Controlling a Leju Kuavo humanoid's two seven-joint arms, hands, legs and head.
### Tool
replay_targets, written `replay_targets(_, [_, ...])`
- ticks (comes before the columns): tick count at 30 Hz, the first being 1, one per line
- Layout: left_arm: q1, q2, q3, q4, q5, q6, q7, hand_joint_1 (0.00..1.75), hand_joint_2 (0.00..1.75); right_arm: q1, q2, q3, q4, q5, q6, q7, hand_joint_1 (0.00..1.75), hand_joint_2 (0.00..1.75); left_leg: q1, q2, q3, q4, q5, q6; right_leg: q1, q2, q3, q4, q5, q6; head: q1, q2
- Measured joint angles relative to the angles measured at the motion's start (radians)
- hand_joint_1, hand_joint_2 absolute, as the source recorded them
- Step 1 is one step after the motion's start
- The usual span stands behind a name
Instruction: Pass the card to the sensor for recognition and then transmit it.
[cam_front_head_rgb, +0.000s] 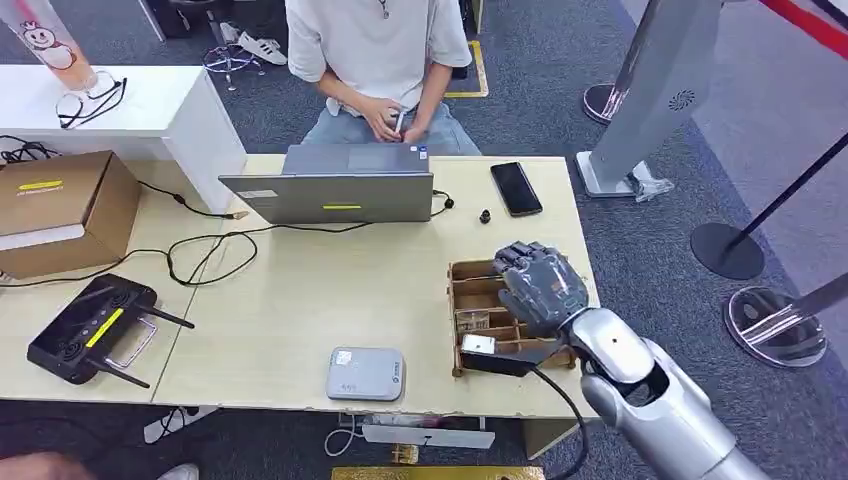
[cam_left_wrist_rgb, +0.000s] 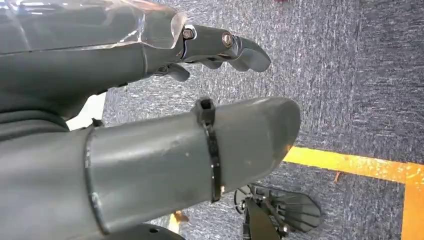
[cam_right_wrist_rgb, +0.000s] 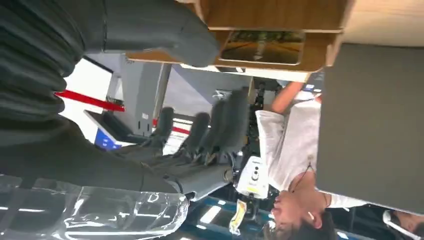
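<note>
My right hand (cam_front_head_rgb: 538, 285) sits in the lower right of the head view, poised over the wooden compartment box (cam_front_head_rgb: 470, 275) at the right end of the pale table (cam_front_head_rgb: 300, 300). Its fingers (cam_right_wrist_rgb: 227, 120) are stretched out and parted, and in my right wrist view nothing lies between them and the thumb (cam_right_wrist_rgb: 165, 30). A card (cam_right_wrist_rgb: 262, 46) with a printed picture lies in one of the box's compartments, just beyond my thumb; I cannot tell whether the thumb touches the box wall.

The grey sensor pad (cam_front_head_rgb: 366, 373) lies flat near the front edge of the table, lower centre of the head view, left of the box and apart from it.

My left hand (cam_left_wrist_rgb: 165, 100) hangs over grey carpet with a yellow floor line (cam_left_wrist_rgb: 350, 165); its fingers are loosely extended and hold nothing.

Across the table, in the upper centre, a person (cam_front_head_rgb: 380, 60) in a white shirt sits behind an open laptop (cam_front_head_rgb: 330, 195). A black phone (cam_front_head_rgb: 516, 188) lies to the right of the laptop, a cardboard box (cam_front_head_rgb: 60, 205) and a black controller (cam_front_head_rgb: 90, 330) on the left side.
</note>
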Motion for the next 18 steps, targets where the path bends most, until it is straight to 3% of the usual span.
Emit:
replay_targets(11, [-0.001, -0.002, 0.0, 0.0, 0.001, 0.001, 0.007, 0.0, 0.0, -0.035, 0.065, 0.036, 0.042, 0.021, 0.009, 0.002, 0.72, 1.75, 0.0, 0.0, 0.0, 0.0, 0.0, 0.0, 0.0, 0.0, 0.0, 0.0, 0.0, 0.0, 0.0, 0.0])
replay_targets(18, [-0.001, -0.002, 0.0, 0.0, 0.001, 0.002, 0.008, 0.0, 0.0, -0.063, 0.099, 0.051, 0.069, 0.022, 0.017, -0.003, 0.72, 1.75, 0.0, 0.0, 0.0, 0.0, 0.0, 0.0, 0.0, 0.0, 0.0, 0.0, 0.0, 0.0, 0.0, 0.0])
